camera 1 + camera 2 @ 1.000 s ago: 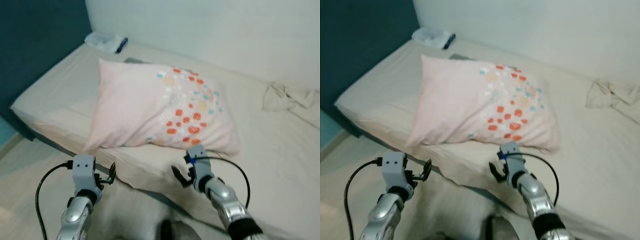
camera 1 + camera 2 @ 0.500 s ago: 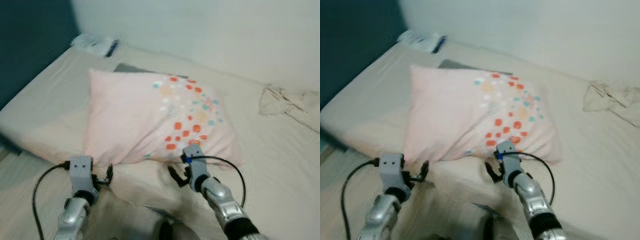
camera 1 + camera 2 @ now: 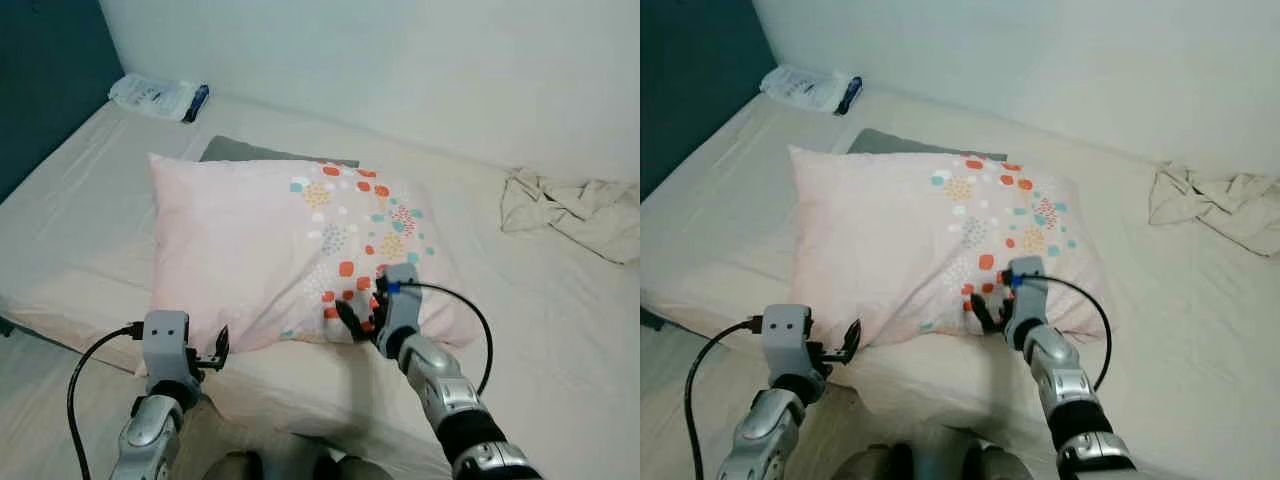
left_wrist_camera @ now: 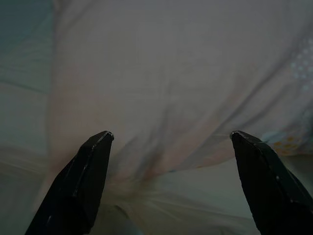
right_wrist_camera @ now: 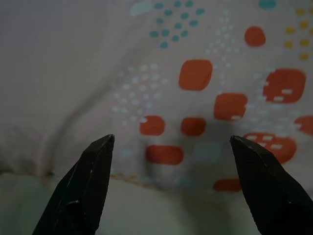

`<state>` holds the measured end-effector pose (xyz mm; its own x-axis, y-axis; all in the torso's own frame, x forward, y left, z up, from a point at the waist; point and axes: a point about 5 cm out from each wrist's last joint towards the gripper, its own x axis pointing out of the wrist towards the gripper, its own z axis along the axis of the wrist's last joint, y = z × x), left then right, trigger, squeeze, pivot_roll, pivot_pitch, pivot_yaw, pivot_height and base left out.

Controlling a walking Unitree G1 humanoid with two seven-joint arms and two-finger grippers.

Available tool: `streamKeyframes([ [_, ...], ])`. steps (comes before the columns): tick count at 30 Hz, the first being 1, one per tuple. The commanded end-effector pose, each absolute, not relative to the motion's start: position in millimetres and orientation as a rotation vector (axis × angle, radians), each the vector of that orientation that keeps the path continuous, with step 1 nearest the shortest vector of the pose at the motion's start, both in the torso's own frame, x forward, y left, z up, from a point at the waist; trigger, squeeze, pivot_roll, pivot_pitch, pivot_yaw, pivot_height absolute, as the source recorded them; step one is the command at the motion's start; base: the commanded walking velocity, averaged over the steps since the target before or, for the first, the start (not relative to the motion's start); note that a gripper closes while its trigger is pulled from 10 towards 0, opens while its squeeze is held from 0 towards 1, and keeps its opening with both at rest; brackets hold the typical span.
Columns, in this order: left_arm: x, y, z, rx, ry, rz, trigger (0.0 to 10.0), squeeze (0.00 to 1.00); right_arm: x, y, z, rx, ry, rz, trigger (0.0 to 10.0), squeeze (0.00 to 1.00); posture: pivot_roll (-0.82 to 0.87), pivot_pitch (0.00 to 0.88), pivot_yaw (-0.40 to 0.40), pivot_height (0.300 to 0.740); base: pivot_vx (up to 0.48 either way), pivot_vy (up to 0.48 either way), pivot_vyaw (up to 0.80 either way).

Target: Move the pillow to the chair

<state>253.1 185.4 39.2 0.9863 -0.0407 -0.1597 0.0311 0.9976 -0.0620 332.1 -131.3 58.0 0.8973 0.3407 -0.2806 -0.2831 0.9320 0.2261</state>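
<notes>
On the bed [image 3: 80, 230] lies the pink pillow [image 3: 260, 250], flat, its near edge just back from the mattress's front edge, with a grey mat [image 3: 270, 153] showing behind it. At the pillow's near left corner hovers the left gripper [image 3: 215, 350], fingers spread wide, while the right gripper [image 3: 358, 322], also spread wide, sits at the near edge by the pillow's orange dots. Well beyond the pillow, a crumpled cloth [image 3: 575, 210] lies to its right and a white packet [image 3: 155, 97] at the bed's far left corner.

No readable text, label, brand, number or sign anywhere in view.
</notes>
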Motion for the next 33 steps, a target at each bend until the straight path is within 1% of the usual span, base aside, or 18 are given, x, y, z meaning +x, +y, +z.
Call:
streamKeyframes([
  [1,250,190,34,-0.025,0.184,-0.016,10.0,0.00,328,-131,48,0.253,0.381,0.295,10.0,0.00,-0.09,0.227,-0.061,0.721,0.000,0.000,0.00],
  [6,252,196,34,0.005,0.188,0.041,10.0,0.00,333,-127,50,0.274,0.414,0.307,10.0,0.00,-0.09,0.231,-0.062,0.721,0.000,0.000,0.00],
  [9,251,199,34,0.018,0.191,0.064,10.0,0.00,334,-128,48,0.279,0.437,0.296,10.0,0.00,-0.09,0.233,-0.063,0.706,0.000,0.000,0.00],
  [20,251,206,37,0.050,0.175,0.112,10.0,0.00,342,-127,58,0.427,0.406,0.295,10.0,0.00,-0.09,0.246,-0.055,0.641,0.000,0.000,0.00],
  [22,251,207,37,0.052,0.174,0.112,10.0,0.00,343,-126,58,0.436,0.406,0.298,10.0,0.00,-0.08,0.248,-0.054,0.636,0.000,0.000,0.00],
  [25,253,208,40,0.080,0.162,0.104,10.0,0.00,342,-123,53,0.469,0.453,0.269,10.0,0.00,-0.08,0.253,-0.049,0.616,0.000,0.000,0.00],
  [29,254,210,42,0.097,0.157,0.108,10.0,0.00,343,-123,52,0.489,0.464,0.242,10.0,0.00,-0.08,0.254,-0.049,0.601,0.000,0.000,0.00],
  [31,252,215,43,0.106,0.155,0.117,10.0,0.00,347,-126,57,0.525,0.434,0.208,10.0,0.00,-0.07,0.260,-0.048,0.591,0.000,0.000,0.00],
  [33,250,218,42,0.112,0.157,0.125,10.0,0.00,351,-132,65,0.581,0.361,0.177,10.0,0.00,-0.06,0.266,-0.046,0.591,0.000,0.000,0.00],
])
